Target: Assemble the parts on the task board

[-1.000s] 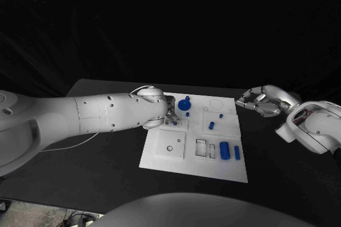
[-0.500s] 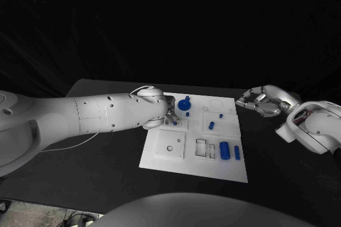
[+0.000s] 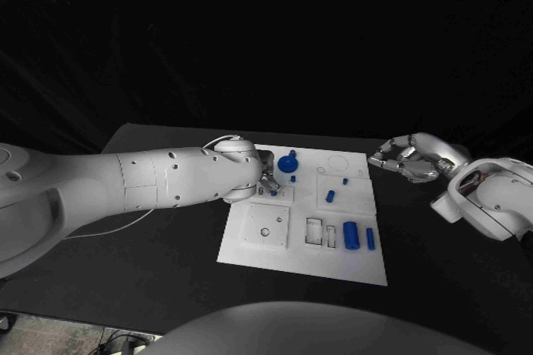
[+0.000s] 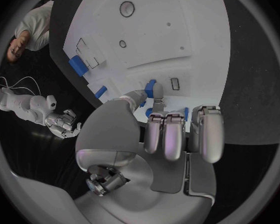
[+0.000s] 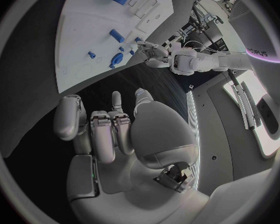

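Observation:
The white task board (image 3: 253, 246) lies in the middle of the table. My left hand (image 3: 262, 179) hovers over its far left corner, and thumb and a finger pinch a small blue peg (image 4: 153, 89) just above the board. A round blue knob (image 3: 288, 164) stands right beside that hand. More blue pegs (image 3: 331, 195) sit mid-board, and two blue cylinders (image 3: 350, 236) lie near the right edge. My right hand (image 3: 412, 159) hangs off the board's far right corner with its fingers (image 5: 105, 134) curled in on nothing.
Raised white blocks with holes and slots (image 3: 266, 226) occupy the board's near left. Black table (image 3: 145, 247) surrounds the board on all sides. A white cable (image 3: 105, 228) trails under my left arm.

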### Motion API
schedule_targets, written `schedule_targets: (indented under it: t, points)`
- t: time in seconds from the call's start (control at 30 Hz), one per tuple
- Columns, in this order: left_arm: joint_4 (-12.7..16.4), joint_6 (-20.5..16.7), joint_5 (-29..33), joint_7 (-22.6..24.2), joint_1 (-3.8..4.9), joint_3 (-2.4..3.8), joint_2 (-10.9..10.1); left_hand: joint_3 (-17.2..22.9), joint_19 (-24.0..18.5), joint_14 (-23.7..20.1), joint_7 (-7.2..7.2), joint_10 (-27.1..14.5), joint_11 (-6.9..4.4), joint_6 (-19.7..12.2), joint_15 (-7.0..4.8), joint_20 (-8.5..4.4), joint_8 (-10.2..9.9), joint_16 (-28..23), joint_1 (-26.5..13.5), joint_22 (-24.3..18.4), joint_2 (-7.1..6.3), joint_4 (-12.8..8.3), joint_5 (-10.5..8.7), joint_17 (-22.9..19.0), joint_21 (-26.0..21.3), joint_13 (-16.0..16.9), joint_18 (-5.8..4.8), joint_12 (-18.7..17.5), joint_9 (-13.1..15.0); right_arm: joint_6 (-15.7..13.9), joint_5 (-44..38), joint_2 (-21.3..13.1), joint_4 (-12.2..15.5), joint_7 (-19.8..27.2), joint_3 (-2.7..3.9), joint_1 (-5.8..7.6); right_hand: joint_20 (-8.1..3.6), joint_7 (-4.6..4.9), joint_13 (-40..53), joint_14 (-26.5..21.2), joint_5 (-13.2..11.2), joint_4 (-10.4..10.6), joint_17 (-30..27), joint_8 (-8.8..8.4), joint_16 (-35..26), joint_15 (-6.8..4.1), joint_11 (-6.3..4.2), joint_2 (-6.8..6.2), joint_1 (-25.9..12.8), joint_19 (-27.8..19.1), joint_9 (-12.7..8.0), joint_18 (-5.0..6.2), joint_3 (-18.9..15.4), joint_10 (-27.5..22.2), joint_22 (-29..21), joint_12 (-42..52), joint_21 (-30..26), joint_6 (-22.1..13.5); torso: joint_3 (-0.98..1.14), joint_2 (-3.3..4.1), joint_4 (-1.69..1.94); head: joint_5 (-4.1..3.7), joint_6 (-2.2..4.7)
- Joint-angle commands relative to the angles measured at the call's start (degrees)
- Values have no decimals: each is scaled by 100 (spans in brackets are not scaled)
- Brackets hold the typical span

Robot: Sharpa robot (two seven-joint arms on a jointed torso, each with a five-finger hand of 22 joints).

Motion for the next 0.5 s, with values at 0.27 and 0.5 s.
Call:
schedule_targets:
  t: [0.27,0.5]
  points:
    - [2,41,-186,135,-44,-17,9,806,166,595,-35,605,-35,10,-7,-27,-8,14,69,997,19,-774,27,1510,-25,1507,-17,-20,-8,-7,-9,8,-13,65,0,-4,0,0,1494,588,15,-18,1505,-21,20,-14,-5,-16,59,-47,-10,94,-2,597,845,-22,-45,-49,-1,-2,-1,3,0]
    - [-6,104,-264,176,-60,-17,17,806,160,595,-34,605,-34,9,-7,-27,-9,14,70,991,19,-774,28,1510,-31,1507,-15,-20,-8,-11,-8,3,-12,69,0,-4,0,0,1494,588,14,-17,1505,-21,20,-14,-5,-18,63,-49,-10,94,-3,597,844,-22,-48,-49,1,-1,0,-1,0]
